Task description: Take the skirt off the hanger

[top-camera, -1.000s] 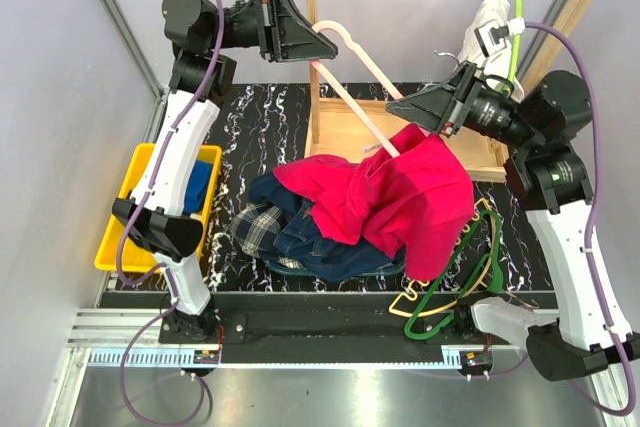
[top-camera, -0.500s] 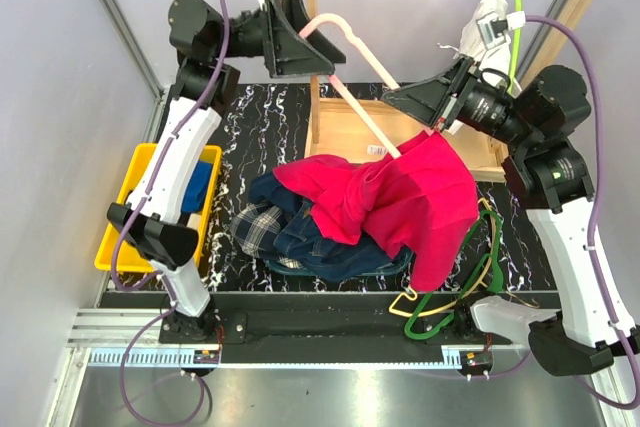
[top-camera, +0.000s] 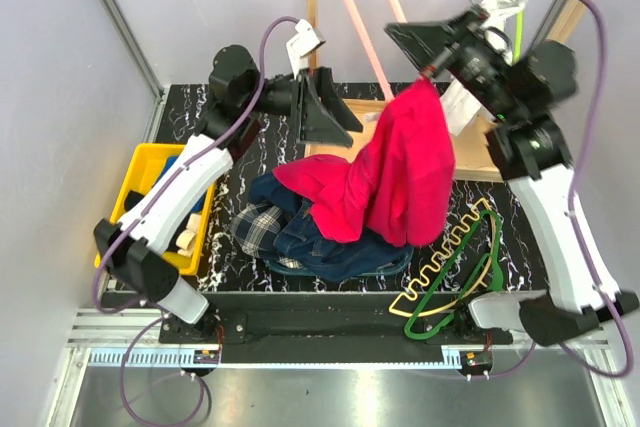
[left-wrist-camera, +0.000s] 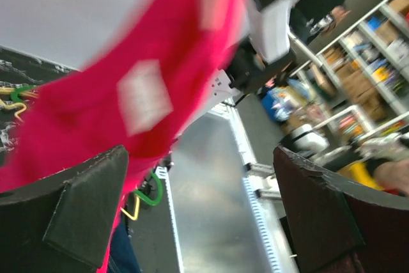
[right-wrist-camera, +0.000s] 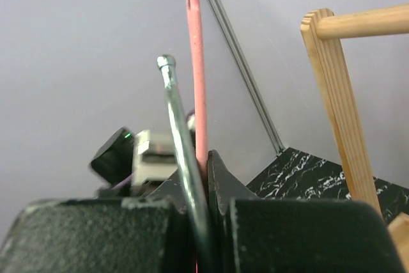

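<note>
Skirt [top-camera: 255, 229] hangs on hanger; right hand [top-camera: 425, 75] grips pink hanger [top-camera: 352, 17].

The skirt [top-camera: 256, 224] hangs over the table [top-camera: 250, 127] — hanger [top-camera: 433, 271] right, bin [top-camera: 148, 161] left.

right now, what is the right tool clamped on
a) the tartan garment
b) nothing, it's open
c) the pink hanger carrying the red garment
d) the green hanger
c: the right tool is shut on the pink hanger, with the red garment hanging below it, while the tartan garment lies on the table.
</note>
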You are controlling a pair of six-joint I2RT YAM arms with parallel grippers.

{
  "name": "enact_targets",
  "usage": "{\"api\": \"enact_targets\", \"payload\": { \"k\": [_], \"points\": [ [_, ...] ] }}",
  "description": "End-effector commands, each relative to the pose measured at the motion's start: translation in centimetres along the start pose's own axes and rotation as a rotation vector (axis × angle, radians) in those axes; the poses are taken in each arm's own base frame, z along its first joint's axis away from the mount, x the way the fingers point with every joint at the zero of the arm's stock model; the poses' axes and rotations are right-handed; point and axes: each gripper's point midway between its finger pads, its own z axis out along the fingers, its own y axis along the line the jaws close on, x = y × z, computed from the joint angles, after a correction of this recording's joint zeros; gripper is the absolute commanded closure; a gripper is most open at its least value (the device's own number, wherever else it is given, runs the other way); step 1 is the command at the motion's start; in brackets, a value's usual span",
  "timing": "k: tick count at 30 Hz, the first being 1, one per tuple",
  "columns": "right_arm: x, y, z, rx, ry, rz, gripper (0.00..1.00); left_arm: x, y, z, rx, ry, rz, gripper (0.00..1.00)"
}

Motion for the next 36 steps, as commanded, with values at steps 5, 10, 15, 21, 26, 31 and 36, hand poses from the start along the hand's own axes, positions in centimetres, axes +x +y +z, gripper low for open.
{"api": "enact_targets", "payload": {
  "k": [5, 10, 15, 21, 26, 31, 36],
  "points": [
    [-5.1, 3.5, 3.5, -0.123, -0.204, -0.037, 1.00, 4.5, 0.4, 2.0, -0.075, 0.004, 0.165, 0.01],
    [-6.1, 5.0, 3.7, -0.195, -0.241, 0.025, 1.00, 9.5, 5.2, 2.6, -0.225, 0.096, 0.220, 0.01],
    [-6.5, 6.5, 2.9, -0.213, -0.218, 0.017, 1.00, 3.7, 5.9, -1.3, -0.397, -0.011, 0.339, 0.01],
    [-6.1, 6.6, 2.2, -0.191, -0.187, -0.015, 1.00, -1.8, -1.6, -5.6, -0.369, -0.115, 0.544, 0.01],
    [-5.3, 6.7, 2.6, -0.221, -0.159, 0.016, 1.00, -1.6, -6.6, -6.7, -0.330, -0.139, 0.653, 0.01],
    [-5.3, 7.2, 2.8, -0.255, -0.159, 0.079, 1.00, -2.0, -4.1, -5.0, -0.188, -0.194, 0.478, 0.01],
    [-5.7, 8.2, 2.9, -0.291, -0.161, 0.106, 1.00, -1.9, -1.7, -3.1, -0.093, -0.189, 0.419, 0.01]
  ]
}}
